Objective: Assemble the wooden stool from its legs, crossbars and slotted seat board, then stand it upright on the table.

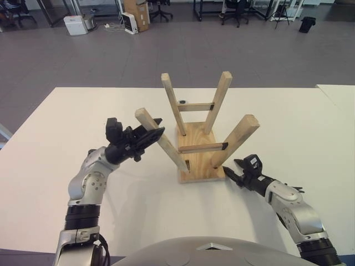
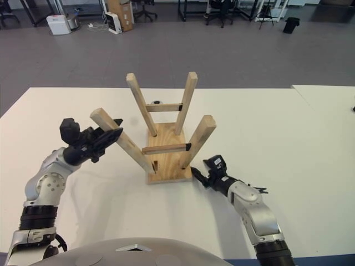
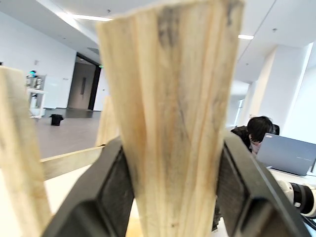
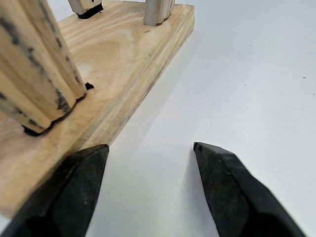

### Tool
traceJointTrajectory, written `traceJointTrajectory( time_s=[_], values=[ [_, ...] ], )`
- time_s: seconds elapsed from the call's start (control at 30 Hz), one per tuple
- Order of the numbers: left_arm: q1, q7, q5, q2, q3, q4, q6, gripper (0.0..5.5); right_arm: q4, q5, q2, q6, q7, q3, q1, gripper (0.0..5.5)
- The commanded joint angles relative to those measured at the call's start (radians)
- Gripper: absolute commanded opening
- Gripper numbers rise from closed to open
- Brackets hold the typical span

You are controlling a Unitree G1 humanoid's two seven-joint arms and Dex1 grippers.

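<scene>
Stool point(image 1: 199, 149) upside down mid-table, seat point(image 1: 195, 173) flat. Left gripper point(image 1: 155, 133) clamped on near-left leg point(image 1: 172, 151); right gripper point(image 1: 230, 172) spread beside seat corner. Brace seat, press leg straight into slot, no twisting.

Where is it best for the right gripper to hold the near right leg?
Probably mid-length on the near right leg, coming from the robot's right: its flat faces suit the open right gripper, and the crossbar blocks its inner side.

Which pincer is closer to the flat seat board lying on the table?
Right. The right pincer sits open at the seat board's near corner; the left pincer grips a leg higher up.
</scene>
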Motion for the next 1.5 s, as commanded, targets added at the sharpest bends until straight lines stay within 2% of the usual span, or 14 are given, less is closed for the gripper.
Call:
traceJointTrajectory(
  time_s=[0.03, 0.3, 0.63, 0.87, 1.0, 1.3, 1.5],
  values=[
    [0.016, -0.078, 0.102, 0.038, -0.026, 0.071, -0.095, 2.03, 0.000, -0.008, -0.004, 0.009, 0.019, -0.011, -0.026, 3.24],
    [-0.083, -0.176, 0.183, 0.085, -0.056, 0.229, -0.210, 2.03, 0.015, -0.023, 0.012, 0.002, 0.027, 0.002, -0.034, 3.24],
    [-0.161, -0.318, 0.290, 0.127, -0.211, 0.300, -0.268, 2.03, 0.038, -0.044, 0.044, -0.015, 0.026, 0.012, -0.037, 3.24],
    [-0.211, -0.248, 0.309, 0.101, -0.253, 0.367, -0.253, 2.03, 0.047, -0.055, 0.067, -0.019, 0.016, 0.029, -0.019, 3.24],
    [-0.178, -0.190, 0.336, 0.101, -0.317, 0.326, -0.197, 2.03, 0.049, -0.064, 0.076, -0.020, 0.019, 0.022, -0.021, 3.24],
    [-0.178, -0.154, 0.353, 0.181, -0.426, 0.260, -0.084, 2.03, 0.049, -0.079, 0.118, -0.046, -0.011, 0.050, 0.005, 3.24],
    [-0.232, -0.113, 0.361, 0.229, -0.508, 0.164, 0.022, 2.03, 0.056, -0.115, 0.126, -0.039, 0.023, 0.139, 0.039, 3.24]
  ],
)
